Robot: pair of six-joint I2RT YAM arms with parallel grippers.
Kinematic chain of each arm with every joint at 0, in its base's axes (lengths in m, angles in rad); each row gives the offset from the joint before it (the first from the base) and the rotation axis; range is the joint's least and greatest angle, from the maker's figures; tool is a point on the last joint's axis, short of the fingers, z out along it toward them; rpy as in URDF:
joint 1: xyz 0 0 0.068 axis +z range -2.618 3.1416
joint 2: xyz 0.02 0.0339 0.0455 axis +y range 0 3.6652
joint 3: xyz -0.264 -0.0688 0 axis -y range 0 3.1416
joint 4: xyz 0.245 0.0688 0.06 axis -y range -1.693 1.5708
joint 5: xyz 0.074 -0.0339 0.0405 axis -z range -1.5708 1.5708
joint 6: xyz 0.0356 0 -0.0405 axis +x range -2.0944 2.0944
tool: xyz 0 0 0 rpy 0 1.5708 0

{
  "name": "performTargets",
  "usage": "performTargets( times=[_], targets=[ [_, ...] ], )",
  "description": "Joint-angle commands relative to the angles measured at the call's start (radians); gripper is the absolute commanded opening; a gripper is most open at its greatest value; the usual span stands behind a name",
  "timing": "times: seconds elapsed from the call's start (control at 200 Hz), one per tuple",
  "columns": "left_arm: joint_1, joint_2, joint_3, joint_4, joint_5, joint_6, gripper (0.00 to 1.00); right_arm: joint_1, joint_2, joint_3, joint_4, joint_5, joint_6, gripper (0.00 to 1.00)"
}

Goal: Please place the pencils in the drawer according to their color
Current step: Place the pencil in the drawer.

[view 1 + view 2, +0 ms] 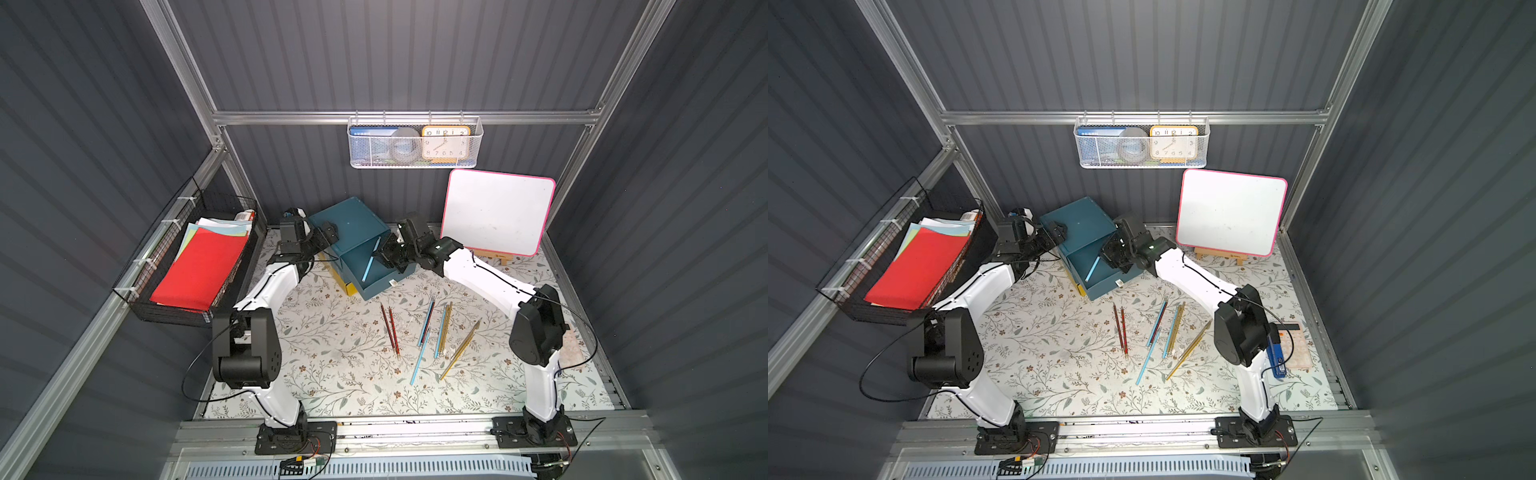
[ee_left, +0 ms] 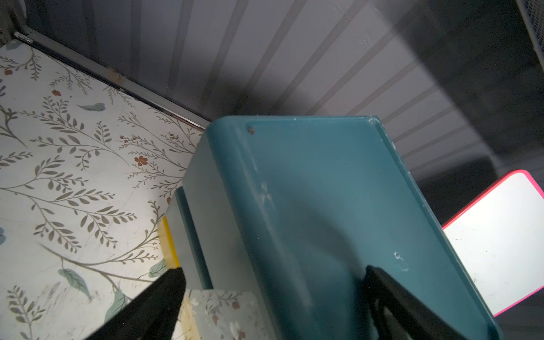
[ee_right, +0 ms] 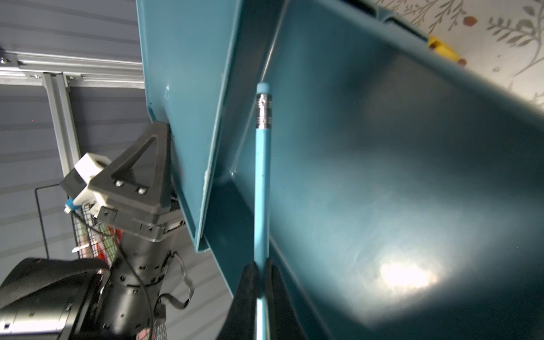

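right gripper [image 3: 261,266]: you are pinching a slim light-blue pencil [image 3: 263,176] between tightly pressed black jaws. the ribbed metal ferrule and blue eraser end are pointing into the open drawer [image 3: 397,132], a smooth, glossy teal plastic tray. in both top views the pencil is slanting over the drawer; cannot tell whether it is touching the floor.

left gripper [image 2: 273,272]: jaws are standing spread, straddling the rounded edge of the teal box [image 2: 323,191].

the remaining pencils [image 1: 424,332], red-striped, blue and gold, are lying loose on the floral mat [image 1: 332,374] in front of the drawer.
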Motion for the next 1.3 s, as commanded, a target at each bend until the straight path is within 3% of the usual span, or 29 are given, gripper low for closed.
performTargets(
  times=[0.0, 0.255, 0.36, 0.5, 0.595, 0.971, 1.291],
  targets=[
    [-0.010, 0.005, -0.022, -0.018, 0.007, 0.001, 1.00, -0.005, 0.019, 0.036, -0.031, 0.037, -0.019, 0.00],
    [-0.010, 0.007, -0.022, -0.018, 0.009, 0.001, 1.00, -0.007, 0.058, 0.078, -0.063, 0.043, -0.042, 0.00],
    [-0.010, 0.007, -0.020, -0.018, 0.007, 0.003, 1.00, -0.009, 0.059, 0.084, -0.070, 0.046, -0.049, 0.07],
    [-0.010, 0.012, -0.019, -0.016, 0.009, 0.000, 1.00, -0.008, 0.058, 0.097, -0.077, 0.046, -0.062, 0.23],
    [-0.011, 0.013, -0.016, -0.014, 0.010, -0.001, 1.00, -0.007, 0.054, 0.100, -0.078, 0.049, -0.068, 0.26],
    [-0.011, 0.015, -0.014, -0.016, 0.007, -0.002, 1.00, -0.004, 0.014, 0.133, -0.081, 0.008, -0.088, 0.30],
    [-0.011, 0.014, -0.009, -0.014, 0.009, -0.003, 1.00, 0.023, -0.146, 0.068, -0.110, -0.031, -0.152, 0.37]
  ],
)
